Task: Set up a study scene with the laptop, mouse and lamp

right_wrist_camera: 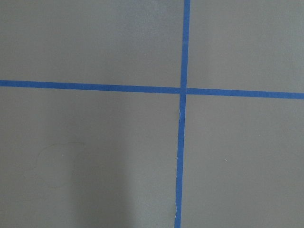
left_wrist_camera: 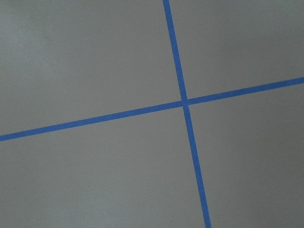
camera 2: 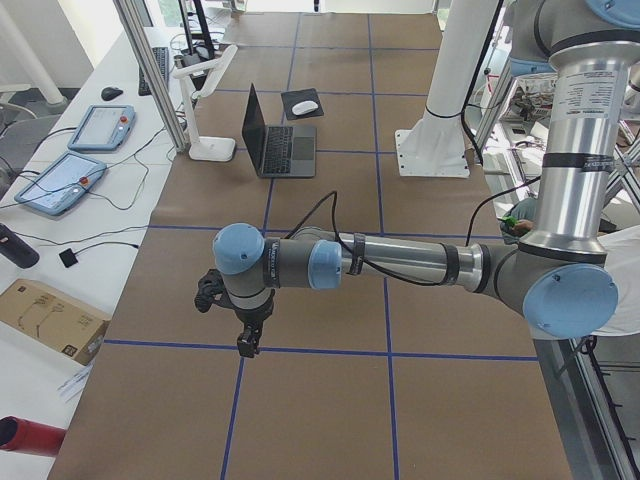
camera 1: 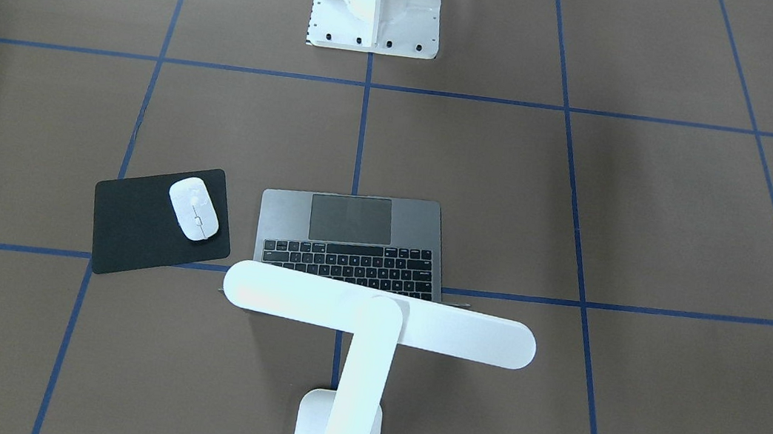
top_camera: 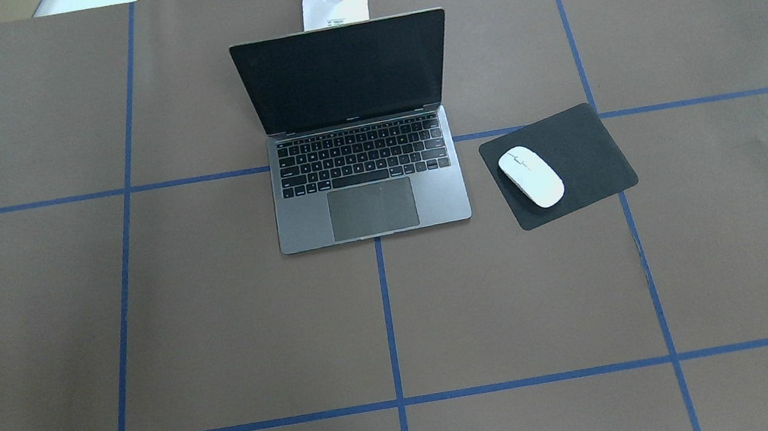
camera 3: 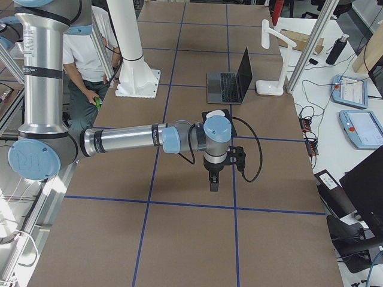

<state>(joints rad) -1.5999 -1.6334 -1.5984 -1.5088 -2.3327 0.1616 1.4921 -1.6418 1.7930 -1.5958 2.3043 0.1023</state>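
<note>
Table (top_camera: 64,335), papered brown and gridded with blue tape, carries everything. The left arm (camera 2: 400,262) stretches low over the table's left end. Its left end effector (camera 2: 247,335) points down above bare paper with nothing seen in it, and how far it is open cannot be told. The right arm (camera 3: 125,140) reaches over the right end. Its right end effector (camera 3: 213,182) hangs likewise, its opening just as unclear. At the middle of the far edge stands the lamp (camera 1: 381,317), its bar head above the open laptop (top_camera: 366,172). Just right of the laptop lies a black pad (top_camera: 588,144), with the mouse (top_camera: 531,177) on it.
</note>
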